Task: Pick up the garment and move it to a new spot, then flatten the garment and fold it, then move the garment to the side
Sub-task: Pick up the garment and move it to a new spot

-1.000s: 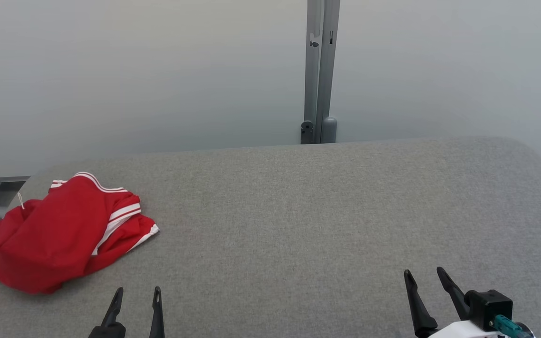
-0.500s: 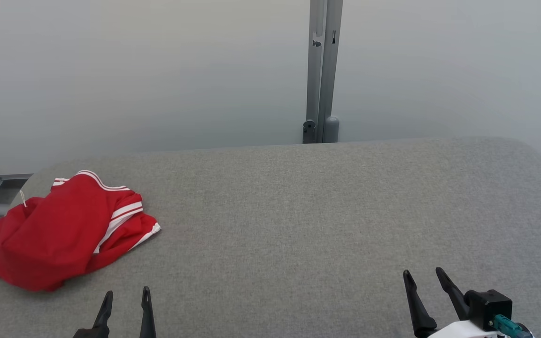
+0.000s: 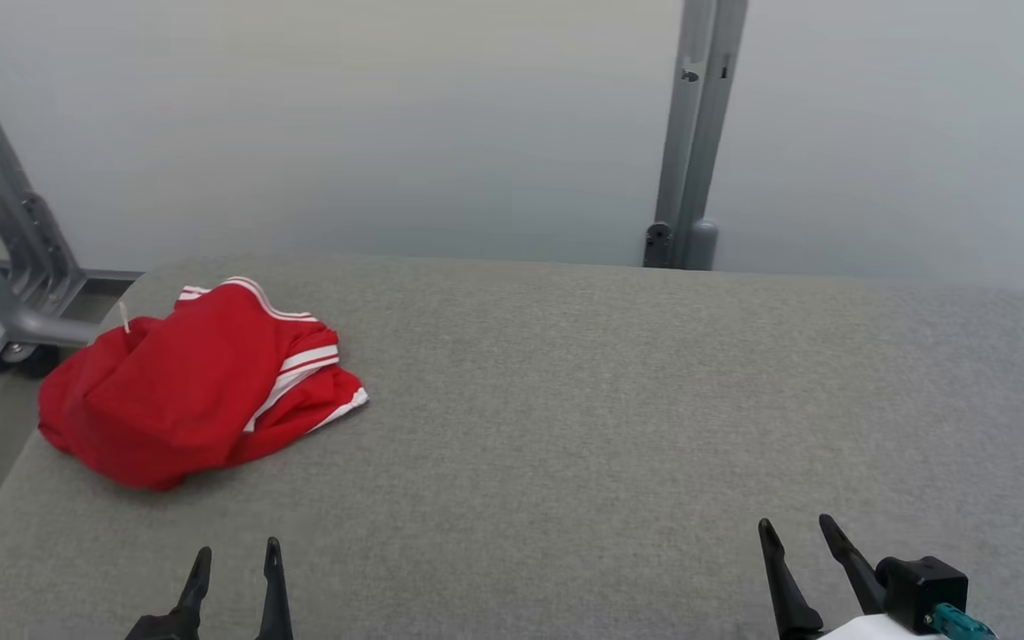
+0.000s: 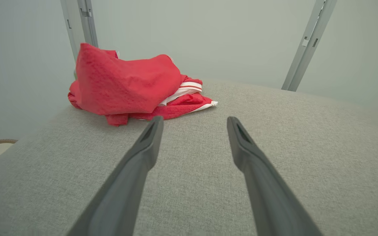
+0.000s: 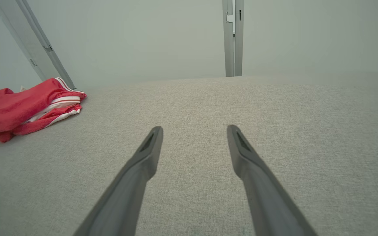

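The garment, red with white stripes along its edges, lies crumpled in a heap on the gray cloth-covered counter, in the far left part, close to the left edge. The left claw hovers at the near side of the counter with its two dark fingers apart, holding nothing. The garment is ahead of it and a little to the left, near but not touching. In the left wrist view the heap lies beyond the fingertips, mostly before the left finger. The right claw is at the near right, fingers also apart and empty, well apart from the garment, with bare counter between. Behind the counter stands a gray metal post.
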